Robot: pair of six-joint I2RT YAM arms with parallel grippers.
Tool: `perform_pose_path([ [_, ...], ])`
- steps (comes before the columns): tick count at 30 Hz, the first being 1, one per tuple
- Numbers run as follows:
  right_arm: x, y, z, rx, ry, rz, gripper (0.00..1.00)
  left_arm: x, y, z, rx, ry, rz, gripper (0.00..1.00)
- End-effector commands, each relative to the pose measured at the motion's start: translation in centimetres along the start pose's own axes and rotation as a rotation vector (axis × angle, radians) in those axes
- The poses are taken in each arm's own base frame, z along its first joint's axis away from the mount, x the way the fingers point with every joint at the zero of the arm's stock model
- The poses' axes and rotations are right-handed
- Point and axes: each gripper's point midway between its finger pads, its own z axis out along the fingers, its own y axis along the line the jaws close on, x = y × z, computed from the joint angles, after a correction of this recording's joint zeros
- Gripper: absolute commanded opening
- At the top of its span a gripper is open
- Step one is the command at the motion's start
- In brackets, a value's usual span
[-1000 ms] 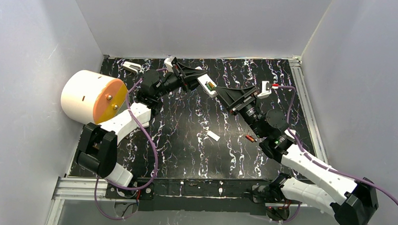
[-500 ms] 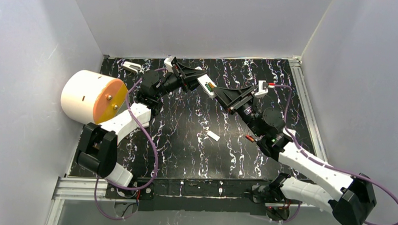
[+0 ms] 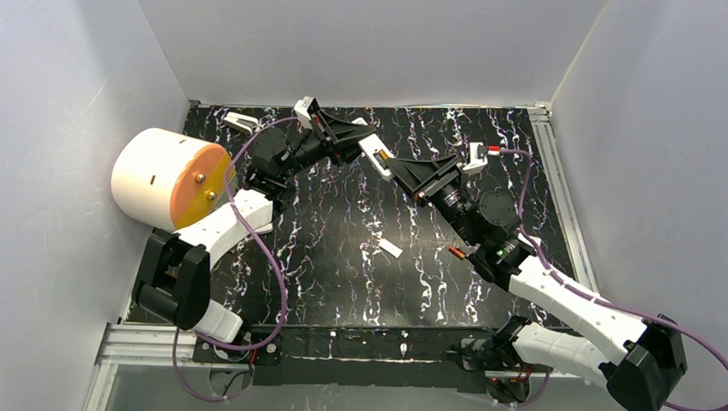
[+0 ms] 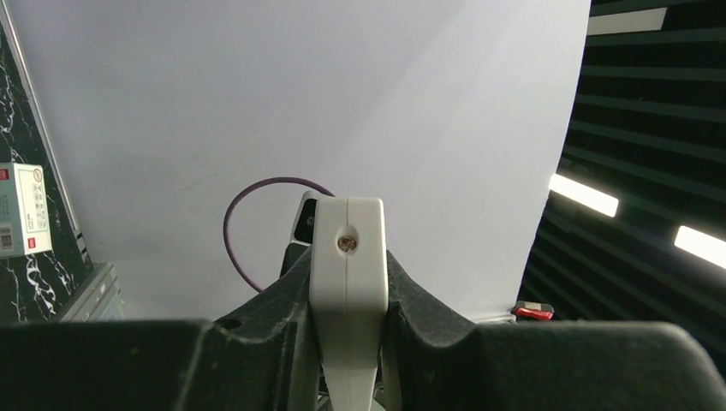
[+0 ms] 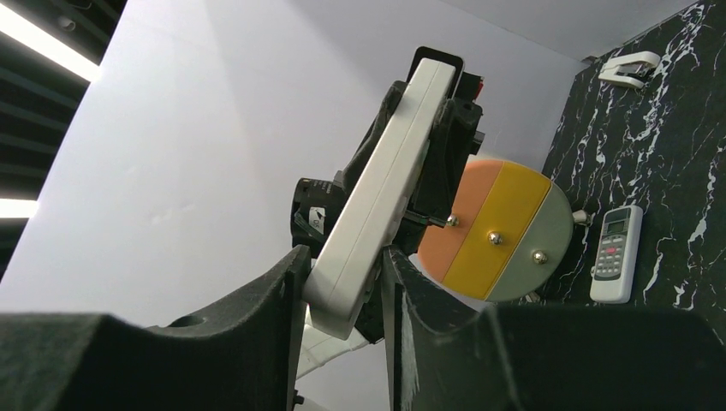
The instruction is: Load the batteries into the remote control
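My left gripper (image 4: 347, 265) is clenched on one end of the white remote (image 5: 377, 197), raised above the surface's (image 3: 339, 278) far edge, while my right gripper (image 5: 344, 261) closely flanks the other end, grip uncertain, and one battery (image 3: 456, 253) lies right of the surface's centre.

Black table (image 3: 341, 223), white marble veining; white remote control (image 5: 377, 197). Cream drum (image 3: 147, 175), face banded orange, yellow, grey; orange-red battery (image 3: 456, 253).

remote control (image 4: 347, 274) cut off below, battery (image 3: 456, 253) tiny
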Motion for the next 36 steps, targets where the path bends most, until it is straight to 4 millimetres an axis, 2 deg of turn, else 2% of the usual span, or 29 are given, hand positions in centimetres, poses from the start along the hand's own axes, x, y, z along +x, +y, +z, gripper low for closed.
perform_pose_path([
  [1, -0.5, 1.5, 0.6, -0.019, -0.009, -0.011, 0.40, 2.7, -5.3, -0.9, 0.120, 0.059, 0.142, 0.00],
  [5, -0.4, 1.1, 0.8, 0.003, -0.006, -0.002, 0.36, 3.1, -5.8, -1.1, 0.133, 0.066, 0.181, 0.00],
  [13, -0.2, -1.0, 0.6, 0.109, 0.005, -0.016, 0.28, 4.0, -7.2, -1.6, 0.166, 0.066, 0.333, 0.00],
  [21, 0.0, -2.4, -0.5, 0.159, 0.016, -0.051, 0.28, 4.3, -7.0, -1.9, 0.136, 0.061, 0.421, 0.00],
  [24, 0.1, -2.7, -0.8, 0.165, 0.021, -0.066, 0.20, 4.3, -7.0, -1.9, 0.134, 0.063, 0.429, 0.00],
  [26, 0.1, -2.6, -0.8, 0.162, 0.024, -0.075, 0.21, 4.3, -6.9, -1.9, 0.130, 0.064, 0.438, 0.00],
  [27, 0.1, -2.5, -0.8, 0.157, 0.027, -0.078, 0.26, 4.3, -6.9, -1.9, 0.129, 0.064, 0.443, 0.00],
  [30, 0.0, -1.4, -0.7, 0.119, 0.024, -0.082, 0.65, 4.2, -6.6, -1.9, 0.119, 0.064, 0.464, 0.00],
  [31, -0.1, -1.0, -0.7, 0.102, 0.020, -0.080, 0.71, 4.2, -6.5, -1.9, 0.114, 0.063, 0.474, 0.00],
  [33, -0.4, 0.2, -0.9, 0.050, 0.009, -0.082, 0.77, 4.2, -6.1, -1.9, 0.104, 0.064, 0.492, 0.00],
  [36, -0.7, 1.3, -1.2, -0.002, -0.004, -0.090, 0.78, 4.1, -5.5, -2.0, 0.083, 0.064, 0.518, 0.00],
])
